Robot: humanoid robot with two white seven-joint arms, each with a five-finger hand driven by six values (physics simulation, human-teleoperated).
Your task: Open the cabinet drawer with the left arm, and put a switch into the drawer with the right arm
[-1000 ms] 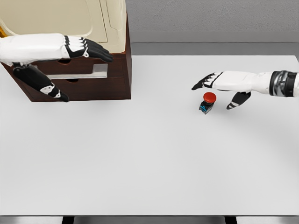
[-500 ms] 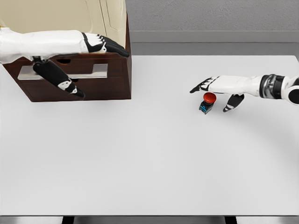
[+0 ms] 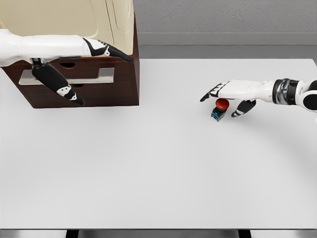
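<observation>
A small switch [image 3: 218,110] with a red button and a black and blue body stands on the white table [image 3: 158,168] at the right. My right hand [image 3: 219,106] hovers just over it, open, with the fingers pointing left past it and the thumb down on its right side. The dark wooden cabinet [image 3: 124,91] stands at the upper left, with a grey drawer handle [image 3: 94,76] across its front. My left hand [image 3: 101,74] is open in front of the cabinet, fingers stretched above the handle and thumb hanging below it. The drawer front looks flush.
The cabinet has a cream top [image 3: 64,17] that reaches the picture's upper edge. A grey wall [image 3: 223,20] runs behind the table. The table's front edge [image 3: 158,229] lies near the bottom of the view.
My left hand reached right across the cabinet front, then drew back a little. My right hand sank lower and shifted slightly left, closer around the switch, which has not moved.
</observation>
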